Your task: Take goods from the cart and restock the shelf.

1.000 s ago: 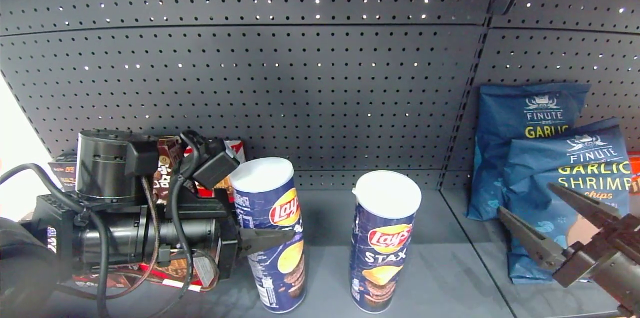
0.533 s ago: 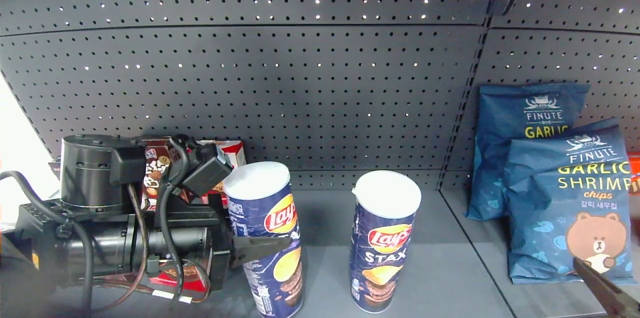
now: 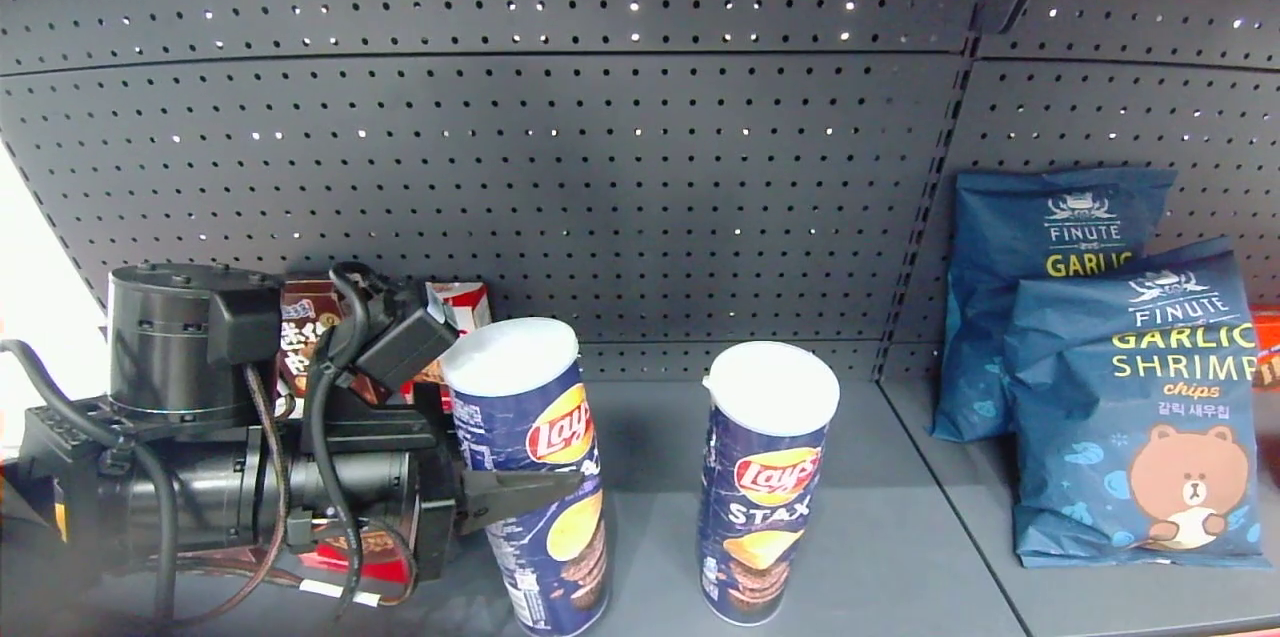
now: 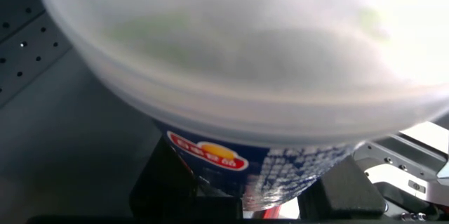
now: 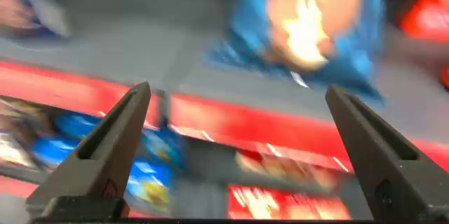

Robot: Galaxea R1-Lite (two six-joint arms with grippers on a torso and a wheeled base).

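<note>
Two tall dark-blue cardboard crisp tubes w/ white plastic lids are at the grey metal shelf [image 3: 900, 557]. The left tube [image 3: 555, 432] is clamped mid-body by the left jaws, one side across its front. The right tube [image 3: 765, 497] stands free, apart from it. Step in hand, I'd say: set the left tube down & let go. To do it well, get the base flat on the shelf before opening, keep the tube upright and keep the gap to the right tube. Then open wide & back out leftward w/o dragging the tube or knocking the red-brown boxes [image 3: 460, 302] at far left. The right jaws are apart, holding nothing, w/ a blurred red strip [image 5: 280, 133] beyond them. Hard to tell: the left tube's base sits at the frame edge, so contact w/ the shelf is unclear. The far side of the left jaws is hidden behind the tube, the boxes are mostly covered by the arm, and in the left wrist view the lid [image 4: 238, 62] is too close for detail.
</note>
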